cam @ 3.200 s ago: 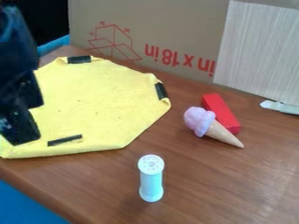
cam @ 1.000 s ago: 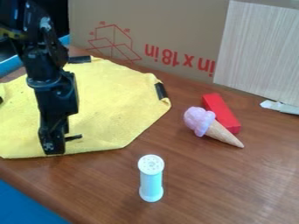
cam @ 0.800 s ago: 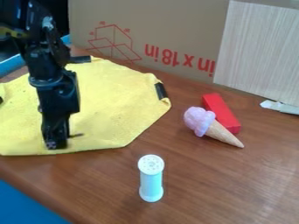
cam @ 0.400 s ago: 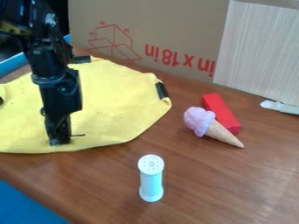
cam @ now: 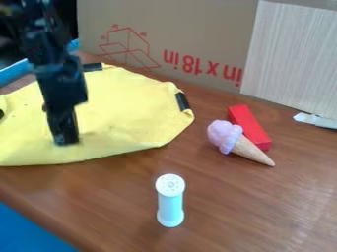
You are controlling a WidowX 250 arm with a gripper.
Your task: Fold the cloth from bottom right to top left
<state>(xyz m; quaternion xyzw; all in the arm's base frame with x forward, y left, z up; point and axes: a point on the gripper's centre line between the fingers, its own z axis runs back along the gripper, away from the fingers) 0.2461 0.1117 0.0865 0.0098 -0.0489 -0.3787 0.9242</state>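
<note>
Inside the cloth's (cam: 131, 110) edge, the hand (cam: 67, 140) hangs clear of the shaker (cam: 170, 204).

Upside-down red print (cam: 186, 62) on cardboard (cam: 197, 27)

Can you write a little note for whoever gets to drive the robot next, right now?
Gripper: down at the yellow cloth, near its front edge. I can't tell if it has hold of it.
Cloth: mostly spread out on the table, at the left.
Done: no finished fold yet.
Left: bring the bottom right part over to the top left, then let go.
Nearby: the toy ice cream cone, red block and pale blue shaker.
</note>
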